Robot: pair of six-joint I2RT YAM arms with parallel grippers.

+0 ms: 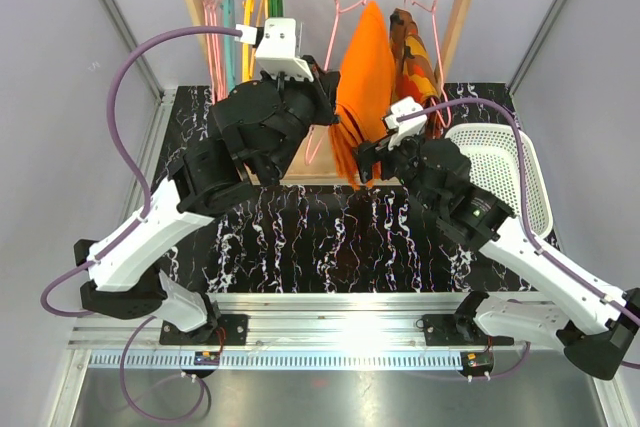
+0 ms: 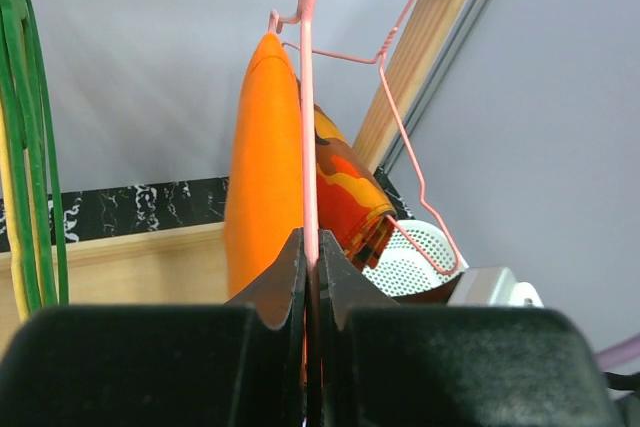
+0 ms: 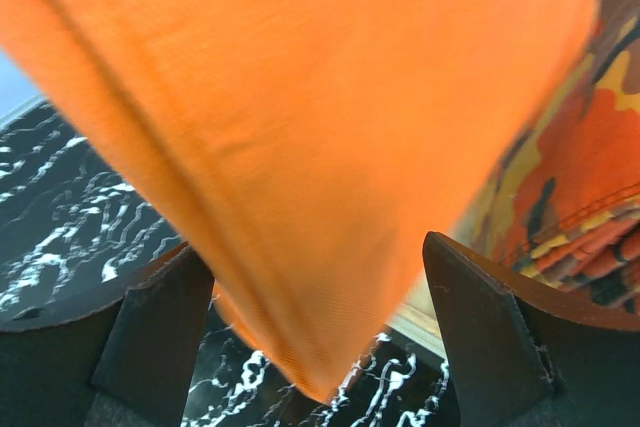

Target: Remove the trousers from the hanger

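Left arm raised, left pincer (image 2: 311, 247) clenched on hanger (image 2: 309, 97) wire; right arm stretched forward, right pincer (image 3: 315, 252) released, straddling trousers (image 3: 300, 97) bottom.

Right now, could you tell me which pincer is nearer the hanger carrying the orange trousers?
Left. The left pincer is shut on the hanger; the right pincer is open around the trousers' lower end.

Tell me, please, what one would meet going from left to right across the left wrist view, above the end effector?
The green hangers → trousers → hanger → camouflage garment → white basket.
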